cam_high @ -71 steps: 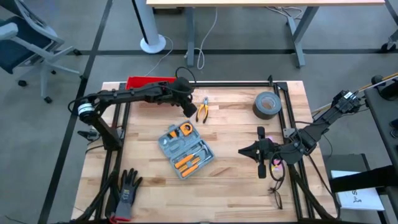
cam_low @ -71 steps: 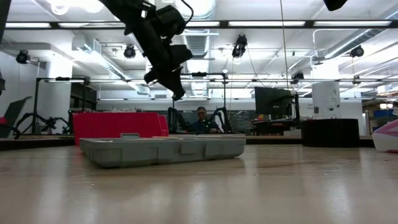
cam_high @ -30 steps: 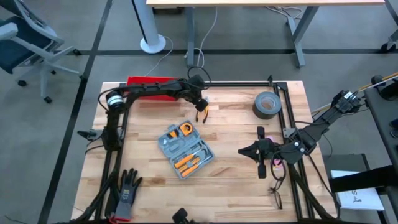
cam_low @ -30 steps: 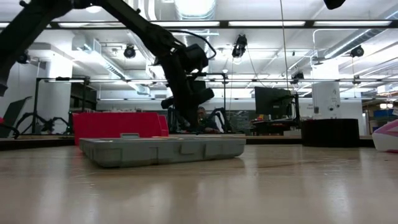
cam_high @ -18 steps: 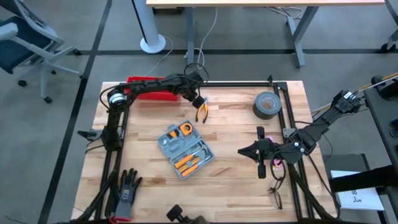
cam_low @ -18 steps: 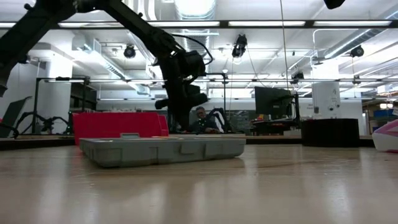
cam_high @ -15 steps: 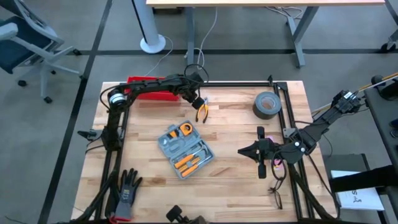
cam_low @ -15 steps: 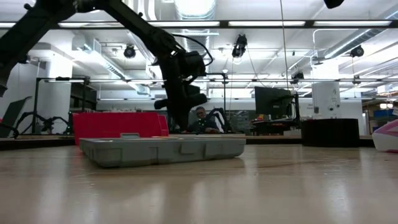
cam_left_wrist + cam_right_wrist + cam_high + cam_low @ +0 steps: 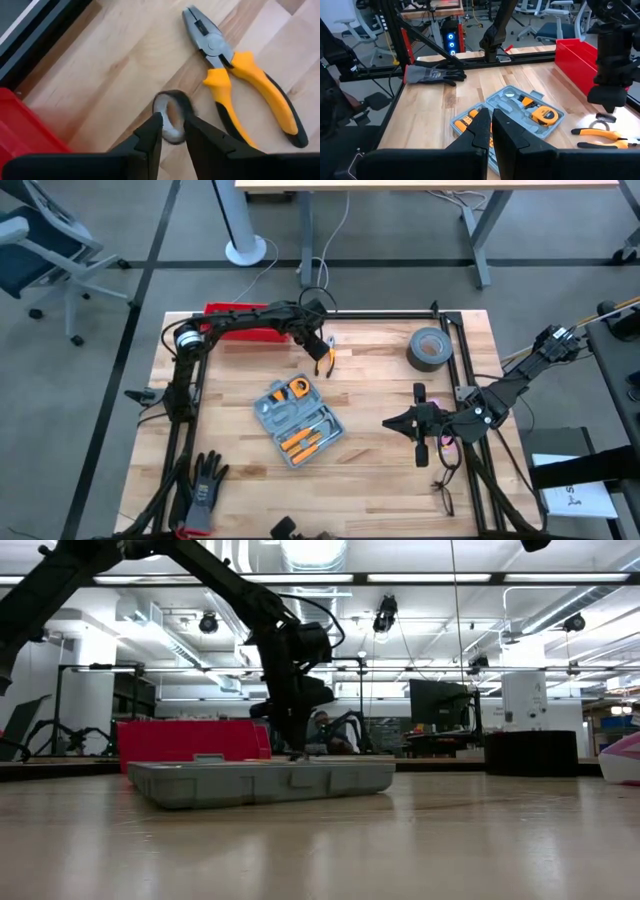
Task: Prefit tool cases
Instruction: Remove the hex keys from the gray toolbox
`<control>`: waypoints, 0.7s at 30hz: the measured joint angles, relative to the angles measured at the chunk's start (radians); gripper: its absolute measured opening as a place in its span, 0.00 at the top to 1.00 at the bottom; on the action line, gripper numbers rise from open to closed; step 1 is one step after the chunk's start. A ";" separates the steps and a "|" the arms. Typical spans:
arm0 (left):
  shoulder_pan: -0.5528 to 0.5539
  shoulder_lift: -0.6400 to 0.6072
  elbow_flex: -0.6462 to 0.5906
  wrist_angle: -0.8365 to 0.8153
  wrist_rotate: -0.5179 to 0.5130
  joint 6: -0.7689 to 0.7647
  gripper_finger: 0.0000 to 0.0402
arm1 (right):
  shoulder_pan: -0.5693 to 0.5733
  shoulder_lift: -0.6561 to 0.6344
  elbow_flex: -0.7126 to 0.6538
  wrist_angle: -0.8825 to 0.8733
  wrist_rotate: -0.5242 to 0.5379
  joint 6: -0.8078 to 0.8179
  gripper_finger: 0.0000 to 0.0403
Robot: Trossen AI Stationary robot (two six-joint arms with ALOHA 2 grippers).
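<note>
Hovering left end effector point(image 9: 172, 131) over ring point(image 9: 169, 116) beside pliers point(image 9: 240, 75).

Pale, smooth wooden plank tabletop point(image 9: 380, 470) with visible grain; grey-blue matt plastic tool case point(image 9: 298, 421); pliers point(image 9: 240, 75) with dull grey metal jaws and glossy yellow-and-black grips; glossy red plastic bin point(image 9: 22, 125); dark fabric glove point(image 9: 207, 483).
</note>
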 joint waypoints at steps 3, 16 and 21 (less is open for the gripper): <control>-0.004 0.000 0.000 -0.007 0.000 0.000 0.73 | 0.000 0.000 0.000 0.000 0.000 0.003 1.00; -0.074 -0.005 0.000 -0.179 0.106 0.070 0.55 | 0.000 0.000 0.000 -0.004 -0.001 0.011 1.00; -0.153 -0.005 -0.001 -0.309 0.103 0.169 0.54 | 0.000 0.000 0.000 -0.004 -0.001 0.012 1.00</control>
